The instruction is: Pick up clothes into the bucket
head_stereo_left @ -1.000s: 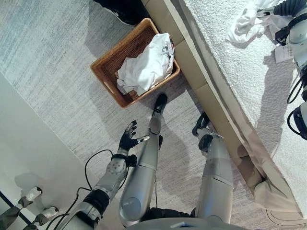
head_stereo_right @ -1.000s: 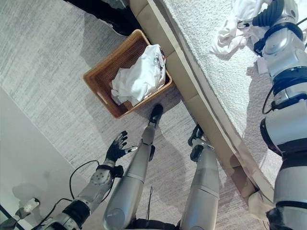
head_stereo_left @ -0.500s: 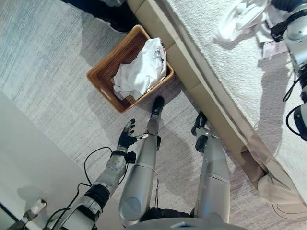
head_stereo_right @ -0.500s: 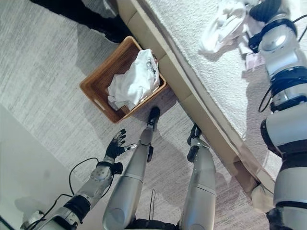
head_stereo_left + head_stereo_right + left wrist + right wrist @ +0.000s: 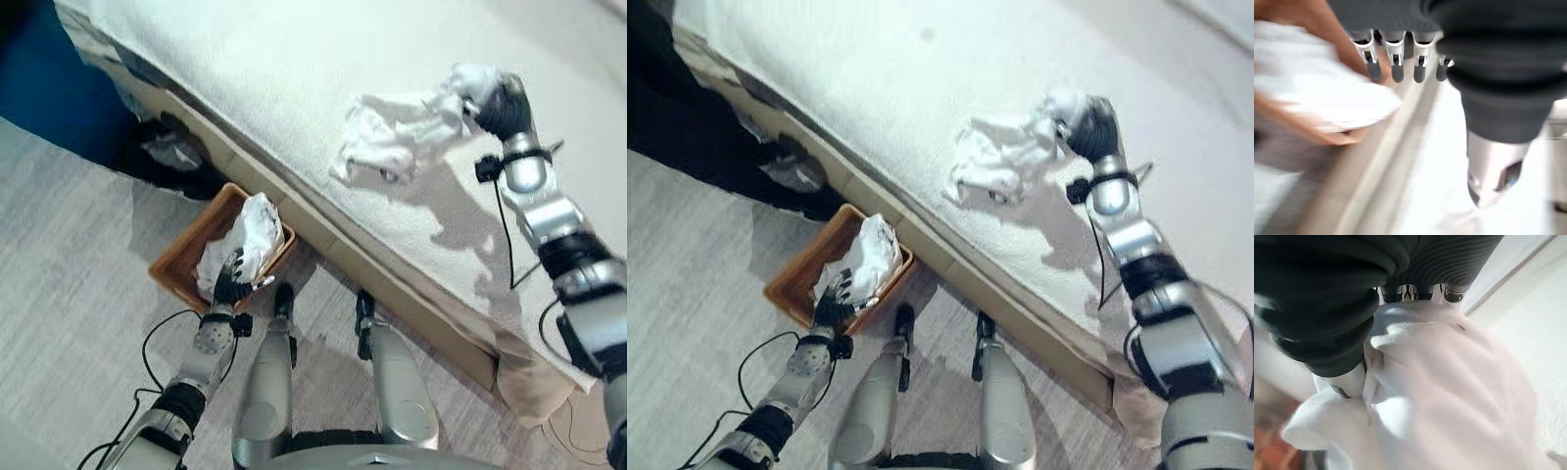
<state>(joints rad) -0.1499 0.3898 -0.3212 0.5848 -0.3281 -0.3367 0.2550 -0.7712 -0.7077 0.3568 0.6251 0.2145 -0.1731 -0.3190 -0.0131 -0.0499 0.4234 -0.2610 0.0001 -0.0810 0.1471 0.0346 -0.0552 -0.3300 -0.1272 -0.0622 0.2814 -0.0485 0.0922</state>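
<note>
A white garment (image 5: pixel 390 139) hangs crumpled above the bed's white cover (image 5: pixel 294 59). My right hand (image 5: pixel 502 104) is shut on one bunched end of it; in the right wrist view the cloth (image 5: pixel 1449 382) fills the hand, with the thumb (image 5: pixel 1349 382) pressed into it. The brown wicker basket (image 5: pixel 176 264) stands on the floor against the bed's side and holds white clothes (image 5: pixel 251 239). My left hand (image 5: pixel 231 288) hangs over the basket, open, its fingers (image 5: pixel 1395 68) straight and holding nothing.
The bed's beige side rail (image 5: pixel 333 250) runs right beside the basket. A dark shape (image 5: pixel 167 157) lies on the floor just beyond the basket. Grey carpet (image 5: pixel 69 294) spreads out on the basket's other sides.
The whole picture has shifted as the camera swung up towards the bed. My right hand has closed on the white garment. The left hand has risen and stays open.
</note>
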